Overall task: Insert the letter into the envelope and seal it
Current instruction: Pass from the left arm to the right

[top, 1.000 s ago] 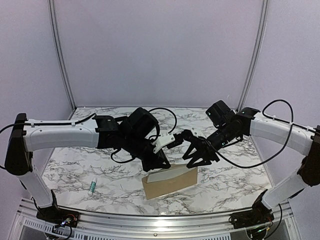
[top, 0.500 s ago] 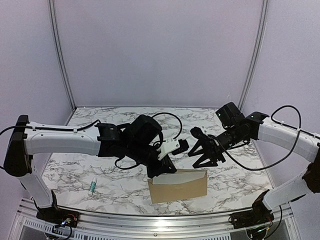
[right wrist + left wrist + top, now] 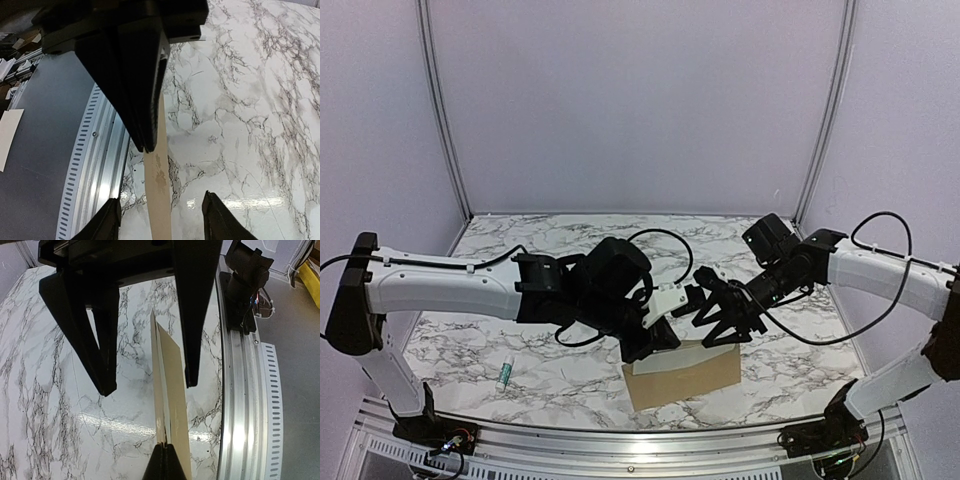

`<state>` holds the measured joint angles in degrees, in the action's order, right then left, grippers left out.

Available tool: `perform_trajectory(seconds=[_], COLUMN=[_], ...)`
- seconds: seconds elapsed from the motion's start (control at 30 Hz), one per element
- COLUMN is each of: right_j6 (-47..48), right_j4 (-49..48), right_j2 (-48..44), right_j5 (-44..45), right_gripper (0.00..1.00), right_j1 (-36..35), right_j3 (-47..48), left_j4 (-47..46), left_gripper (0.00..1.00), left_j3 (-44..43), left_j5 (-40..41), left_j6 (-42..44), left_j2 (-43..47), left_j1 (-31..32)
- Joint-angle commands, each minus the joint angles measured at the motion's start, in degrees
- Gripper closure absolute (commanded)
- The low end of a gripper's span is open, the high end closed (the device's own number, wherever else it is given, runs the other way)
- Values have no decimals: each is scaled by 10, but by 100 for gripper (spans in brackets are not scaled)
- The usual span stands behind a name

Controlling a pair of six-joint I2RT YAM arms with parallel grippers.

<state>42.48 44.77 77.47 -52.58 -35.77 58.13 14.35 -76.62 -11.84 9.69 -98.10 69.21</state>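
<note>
Two claws are close together above the near middle of the desk (image 3: 520, 330). Left claw (image 3: 164, 460): tips pressed together, pinching the envelope (image 3: 685, 372) at the left end of its upper edge. The envelope stands on edge, tilted, with its lower edge at or just above the marble (cannot tell which). Right claw (image 3: 160, 200): spread, fingers astride the same upper edge, touching nothing so far as its wrist view shows. Letter (image 3: 159, 176): a pale strip shows between the leaves of the envelope, so I judge the sheet is inside the envelope or nearly so; how deep, cannot tell. The left wrist view shows two thin leaves parted at the far end, so the mouth is not shut. A small white-and-green tube (image 3: 505, 373) lies well apart at left. Risks: held by one corner only, the envelope may swing or sag if the right claw nudges it. Closing on one leaf alone would crease the letter or drag it out. The two sets of fingers are near enough to collide.
</note>
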Motion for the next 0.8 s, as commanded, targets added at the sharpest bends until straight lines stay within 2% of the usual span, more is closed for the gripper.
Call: perform_trajectory(seconds=[0.0, 0.47, 0.67, 0.77], right_j6=[6, -19, -22, -19], right_j4=[14, -2, -1, 2], right_j2=[12, 30, 31, 32], right_j5=[-13, 9, 6, 5], right_gripper=[52, 90, 92, 100], right_j1=[-9, -10, -11, -14], right_j3=[0, 8, 11, 12], left_j4=[-15, -15, -15, -15], left_gripper=[100, 100, 100, 100], left_j3=[-3, -5, -8, -12], left_j5=[14, 10, 11, 17], left_j6=[7, 10, 15, 19], left_j2=[14, 12, 7, 6], left_j1=[6, 11, 11, 11])
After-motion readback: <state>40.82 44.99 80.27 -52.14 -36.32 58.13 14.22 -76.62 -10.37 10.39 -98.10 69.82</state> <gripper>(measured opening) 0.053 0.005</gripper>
